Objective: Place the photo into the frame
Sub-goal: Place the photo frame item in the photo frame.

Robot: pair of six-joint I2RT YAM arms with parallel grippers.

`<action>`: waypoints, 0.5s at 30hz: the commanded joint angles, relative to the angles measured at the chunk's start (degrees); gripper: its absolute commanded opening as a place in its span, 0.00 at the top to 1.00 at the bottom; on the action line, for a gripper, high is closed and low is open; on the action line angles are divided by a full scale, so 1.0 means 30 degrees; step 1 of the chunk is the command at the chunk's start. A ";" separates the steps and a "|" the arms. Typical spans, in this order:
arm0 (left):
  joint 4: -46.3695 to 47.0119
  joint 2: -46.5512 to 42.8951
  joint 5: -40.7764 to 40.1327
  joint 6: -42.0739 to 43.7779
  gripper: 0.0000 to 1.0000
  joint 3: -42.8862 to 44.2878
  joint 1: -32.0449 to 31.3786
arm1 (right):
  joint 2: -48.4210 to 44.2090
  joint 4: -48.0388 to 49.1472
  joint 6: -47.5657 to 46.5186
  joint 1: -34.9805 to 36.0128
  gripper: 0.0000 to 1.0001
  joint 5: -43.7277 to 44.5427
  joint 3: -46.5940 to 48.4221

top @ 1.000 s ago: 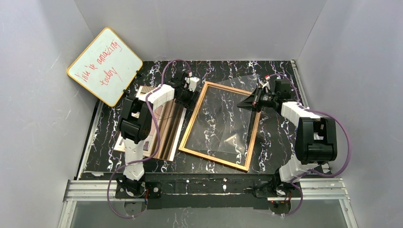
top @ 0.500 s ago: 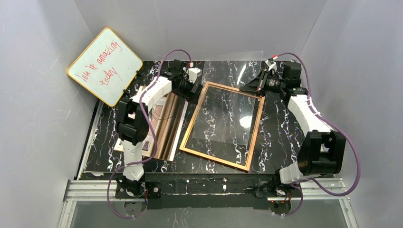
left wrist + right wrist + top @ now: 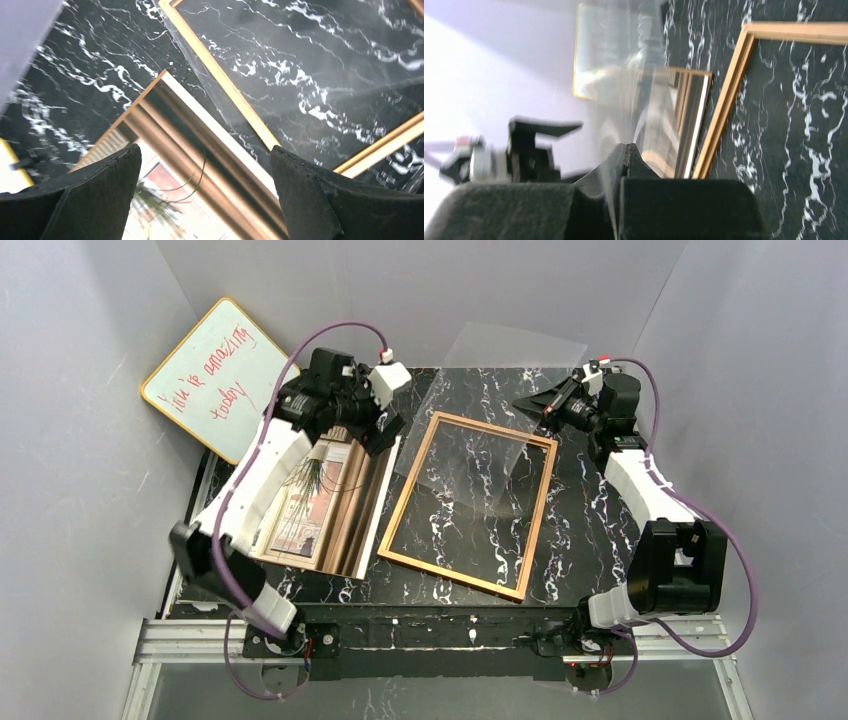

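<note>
Early yet — frame (image 3: 450, 575) flat on the surface (image 3: 590, 530), without its clear pane (image 3: 500, 360) — that pinched tight in right claw (image 3: 626, 150), raised far right. Photo (image 3: 310, 495) lying left, under wide-open, empty left claw (image 3: 205, 160). Still undone: laying photo in.
</note>
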 commanded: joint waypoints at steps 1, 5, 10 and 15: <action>-0.0362 -0.3397 -0.1477 0.3055 0.02 -0.1538 -0.2143 | -0.1705 0.5432 0.2938 0.0711 0.99 0.4007 -0.0092; -0.0667 -0.3211 -0.1101 -0.3176 0.02 0.0672 -0.2175 | -0.3161 0.9068 0.1843 0.0995 0.99 0.5006 -0.0973; 0.0491 -0.3311 0.0227 -0.5642 0.02 0.1650 -0.2092 | -0.3483 1.2453 0.1882 0.0836 0.99 0.2329 -0.1600; 0.1372 -0.4264 0.0347 -0.8067 0.02 -0.1640 -0.1967 | -0.4771 1.5632 0.2251 0.0849 0.99 0.3277 -0.3758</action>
